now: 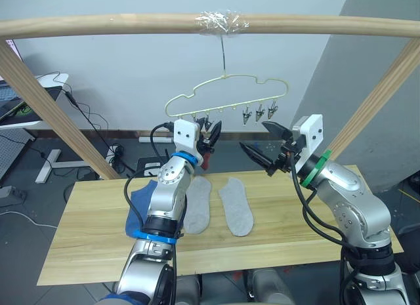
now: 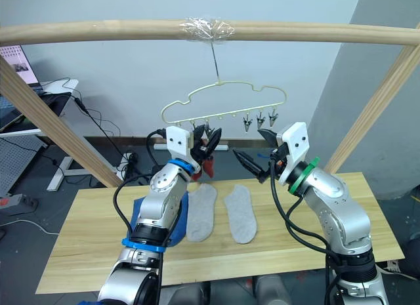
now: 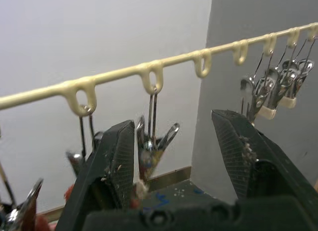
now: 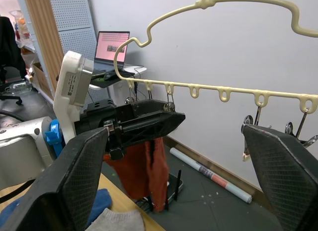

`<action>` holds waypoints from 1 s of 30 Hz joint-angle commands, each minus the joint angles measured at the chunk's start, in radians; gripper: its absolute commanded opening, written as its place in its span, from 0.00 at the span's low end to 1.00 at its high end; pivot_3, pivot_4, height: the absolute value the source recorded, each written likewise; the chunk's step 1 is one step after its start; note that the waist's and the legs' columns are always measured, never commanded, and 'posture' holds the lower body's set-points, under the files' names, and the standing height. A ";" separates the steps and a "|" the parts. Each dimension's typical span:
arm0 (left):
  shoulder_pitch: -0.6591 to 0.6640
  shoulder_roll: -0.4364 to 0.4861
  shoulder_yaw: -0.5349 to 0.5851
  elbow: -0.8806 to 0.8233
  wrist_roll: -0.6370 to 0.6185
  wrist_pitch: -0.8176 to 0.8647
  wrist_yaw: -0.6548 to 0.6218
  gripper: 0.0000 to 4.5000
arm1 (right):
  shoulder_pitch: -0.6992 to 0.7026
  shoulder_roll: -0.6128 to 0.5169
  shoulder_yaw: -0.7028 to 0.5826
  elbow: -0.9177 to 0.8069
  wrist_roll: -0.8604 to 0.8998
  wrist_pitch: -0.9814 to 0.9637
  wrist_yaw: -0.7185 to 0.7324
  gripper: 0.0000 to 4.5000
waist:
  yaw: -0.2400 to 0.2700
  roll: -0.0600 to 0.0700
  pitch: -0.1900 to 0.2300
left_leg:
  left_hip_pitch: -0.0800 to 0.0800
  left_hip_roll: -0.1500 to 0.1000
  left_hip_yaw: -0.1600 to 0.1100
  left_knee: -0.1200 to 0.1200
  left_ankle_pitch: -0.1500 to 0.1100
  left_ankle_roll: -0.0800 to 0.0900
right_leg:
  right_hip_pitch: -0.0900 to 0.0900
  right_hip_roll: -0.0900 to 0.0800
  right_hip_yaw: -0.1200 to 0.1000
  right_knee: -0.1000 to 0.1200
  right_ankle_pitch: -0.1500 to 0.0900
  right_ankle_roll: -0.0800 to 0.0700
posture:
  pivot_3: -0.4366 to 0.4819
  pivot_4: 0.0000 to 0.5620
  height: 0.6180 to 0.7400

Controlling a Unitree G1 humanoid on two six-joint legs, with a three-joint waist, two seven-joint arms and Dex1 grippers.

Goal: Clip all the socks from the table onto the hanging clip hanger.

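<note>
The pale-yellow clip hanger hangs by its hook from the pole. My left gripper is raised to its left clips and stands open, with one metal clip between its fingers. A rust red sock dangles just under that gripper; I cannot tell which clip holds it. My right gripper is open and empty, in the air below the right-hand clips. Two light grey socks lie flat side by side on the table. A blue sock lies to their left, partly behind my left arm.
The hanger's hook is taped to a thick wooden pole overhead. Slanted wooden posts stand at both ends of the table. A desk with a laptop and floor cables are behind on the left.
</note>
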 commanded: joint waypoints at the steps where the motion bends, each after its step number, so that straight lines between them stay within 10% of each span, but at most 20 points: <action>1: -0.033 -0.006 0.006 0.004 0.007 -0.029 -0.007 0.60 | -0.010 -0.002 -0.021 -0.025 0.003 -0.021 -0.013 1.00 | -0.001 0.000 0.000 | 0.000 0.000 0.000 0.000 0.000 0.000 | 0.000 0.000 0.000 0.000 0.000 0.000 | 0.34 0.27 1.00; 30: -0.038 -0.004 0.034 0.016 0.000 -0.023 0.002 0.60 | -0.013 -0.005 -0.017 -0.028 0.012 -0.015 -0.016 1.00 | -0.025 0.000 0.000 | 0.000 0.000 0.000 0.000 0.000 0.000 | 0.000 0.000 0.000 0.001 0.000 0.000 | 0.35 0.27 1.00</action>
